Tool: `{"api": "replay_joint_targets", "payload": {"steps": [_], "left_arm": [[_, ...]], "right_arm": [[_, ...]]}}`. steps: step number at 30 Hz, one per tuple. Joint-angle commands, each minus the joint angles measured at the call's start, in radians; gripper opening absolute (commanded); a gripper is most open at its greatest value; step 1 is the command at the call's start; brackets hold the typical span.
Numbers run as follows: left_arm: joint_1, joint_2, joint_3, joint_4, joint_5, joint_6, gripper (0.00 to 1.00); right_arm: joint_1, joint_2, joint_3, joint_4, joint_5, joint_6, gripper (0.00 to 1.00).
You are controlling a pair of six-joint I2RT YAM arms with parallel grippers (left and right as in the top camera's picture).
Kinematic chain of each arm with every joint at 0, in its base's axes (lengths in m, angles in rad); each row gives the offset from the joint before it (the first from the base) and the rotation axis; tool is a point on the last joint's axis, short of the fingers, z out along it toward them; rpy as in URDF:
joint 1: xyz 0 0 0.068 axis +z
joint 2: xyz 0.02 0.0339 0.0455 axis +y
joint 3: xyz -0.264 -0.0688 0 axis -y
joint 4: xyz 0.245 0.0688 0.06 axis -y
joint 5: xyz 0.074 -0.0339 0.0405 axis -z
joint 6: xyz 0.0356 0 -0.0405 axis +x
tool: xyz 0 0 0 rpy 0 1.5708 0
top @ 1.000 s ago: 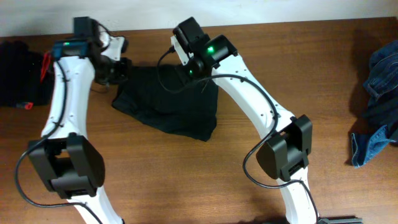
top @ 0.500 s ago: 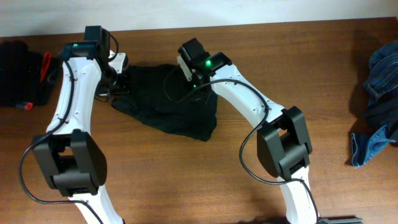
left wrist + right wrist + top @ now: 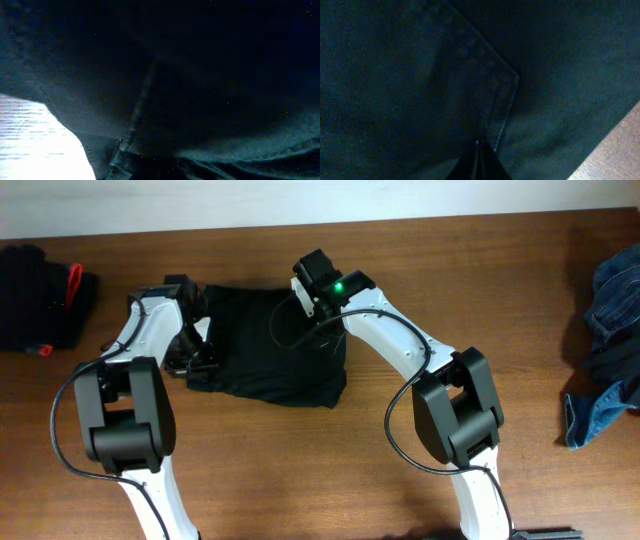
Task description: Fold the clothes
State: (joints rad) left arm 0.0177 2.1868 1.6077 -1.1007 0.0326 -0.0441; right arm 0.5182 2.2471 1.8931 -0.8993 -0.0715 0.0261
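The right gripper [image 3: 478, 146] is clenching, its dark tips meeting in a point right on the cloth where a stitched pocket corner [image 3: 509, 80] is running down toward them, so it is most likely pinching a fold of the black jeans [image 3: 270, 350]. The left gripper [image 3: 203, 358] is likewise clamping tight at the jeans' 9 o'clock edge. Its wrist camera is showing only dark cloth and a seam pressed close, with a sliver of table at 7 o'clock, so I cannot tell whether cloth is caught between those fingers. Moving outward, the right arm is reaching in over the garment's 2 o'clock edge while the left arm is curling in from 9 o'clock. The jeans are lying on the wooden table [image 3: 300, 480] a little toward 11 o'clock from its middle, gathered into a compact, roughly four-sided bundle. The bottom edge is slanting and the corners are not lining up, so this looks like a fold in progress rather than a finished one. Far off at 3 o'clock, the blue denim [image 3: 610, 340] is sitting crumpled at the table's edge, apparently not yet dealt with. At 9 o'clock a black pile [image 3: 40, 295] with a red streak is resting well apart (whether it is folded is too dark to say). By my reckoning the work is around midway at best, with this bundle needing squaring and the denim waiting.
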Motion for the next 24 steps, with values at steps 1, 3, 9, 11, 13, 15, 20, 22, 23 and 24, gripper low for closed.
{"api": "replay_joint_targets", "payload": {"steps": [1,3,9,11,13,15,20,22,23,24], "left_arm": [[0.035,0.036,-0.012,0.034,-0.062,-0.023,0.00],[0.037,0.034,0.036,0.019,-0.051,-0.023,0.00],[0.030,0.000,0.315,-0.112,0.032,-0.023,0.00],[0.021,-0.014,0.427,-0.151,0.079,-0.023,0.00],[0.010,-0.024,0.513,-0.171,0.115,-0.023,0.00],[-0.005,-0.028,0.574,-0.179,0.148,-0.023,0.00],[-0.045,-0.018,0.583,-0.166,0.158,-0.023,0.00],[-0.062,0.002,0.572,-0.159,0.158,-0.023,0.00],[-0.069,0.011,0.565,-0.152,0.159,-0.023,0.00],[-0.077,0.024,0.553,-0.138,0.158,-0.023,0.00]], "right_arm": [[-0.004,0.005,-0.010,0.015,-0.002,0.005,0.04],[-0.004,0.005,-0.010,0.021,-0.002,-0.001,0.04],[-0.005,-0.033,0.061,0.006,-0.002,-0.072,0.04],[-0.007,-0.049,0.112,-0.018,0.004,-0.074,0.04],[-0.010,-0.058,0.158,-0.046,0.005,-0.074,0.04],[-0.011,-0.059,0.182,-0.064,0.004,-0.074,0.04],[-0.008,-0.051,0.187,-0.113,-0.118,-0.074,0.04],[-0.005,-0.045,0.187,-0.134,-0.172,-0.074,0.04],[-0.002,-0.040,0.186,-0.139,-0.183,-0.074,0.04],[-0.001,-0.037,0.184,-0.142,-0.188,-0.074,0.04]]}}
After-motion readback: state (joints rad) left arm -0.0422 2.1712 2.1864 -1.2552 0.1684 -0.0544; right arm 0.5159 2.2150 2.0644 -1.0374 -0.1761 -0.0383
